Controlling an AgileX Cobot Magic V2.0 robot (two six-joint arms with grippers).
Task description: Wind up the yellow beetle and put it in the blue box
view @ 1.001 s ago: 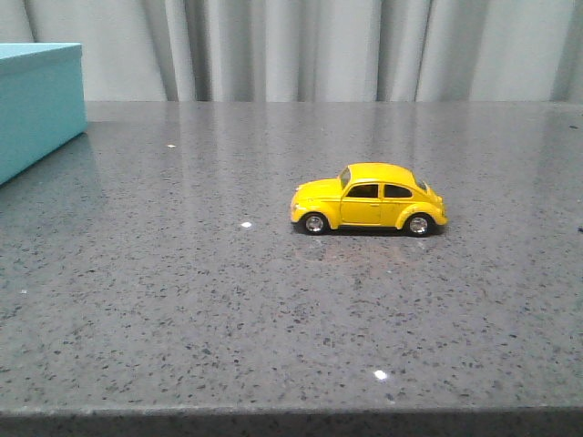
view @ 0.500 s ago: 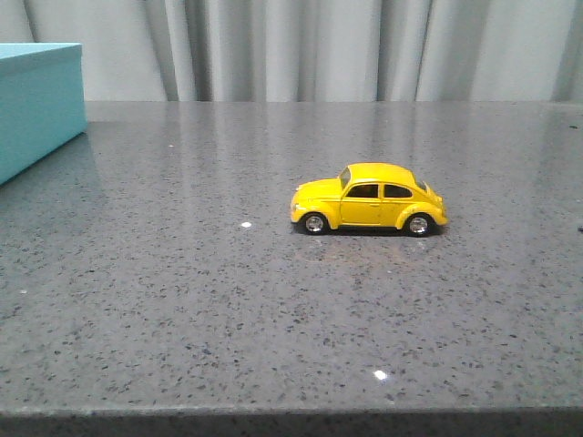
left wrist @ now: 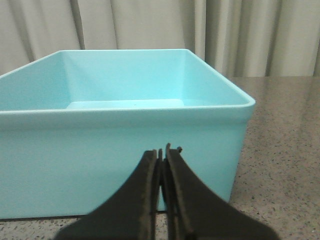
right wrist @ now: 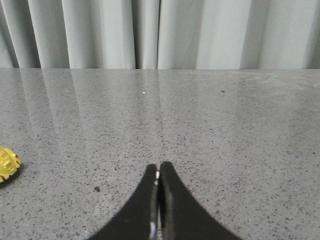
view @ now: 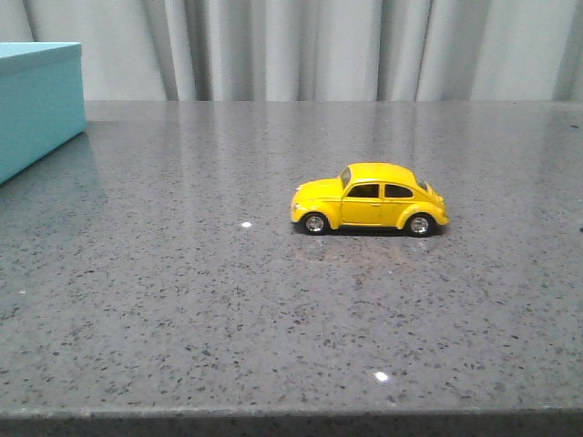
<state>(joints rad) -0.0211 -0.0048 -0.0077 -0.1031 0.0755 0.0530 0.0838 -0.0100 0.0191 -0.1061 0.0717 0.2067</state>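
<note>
1. The left gripper (left wrist: pixel 161 162) has its two dark fingers pressed together, tip to tip, and it holds nothing. It points at the near wall of the blue box (left wrist: pixel 125 145), and the tips do not touch that wall as far as the left wrist view shows.
2. The right gripper (right wrist: pixel 158 175) is also closed with nothing between the fingers. It hangs low over the grey speckled table (right wrist: pixel 225 130).
3. The yellow beetle (view: pixel 369 199) stands on all four wheels on the table (view: pixel 182 300), a little right of the middle in the front view, with its side toward the camera and its nose to the left. Only a small yellow part of it (right wrist: pixel 7 163) shows at the edge of the right wrist view.
4. The blue box (view: pixel 36 100) is at the far left of the table, well apart from the car. It is open, and the left wrist view shows nothing inside.
5. Compared with the front views of a moment ago, the car and the box lie in the same places. Neither arm has come into the front view.
</note>
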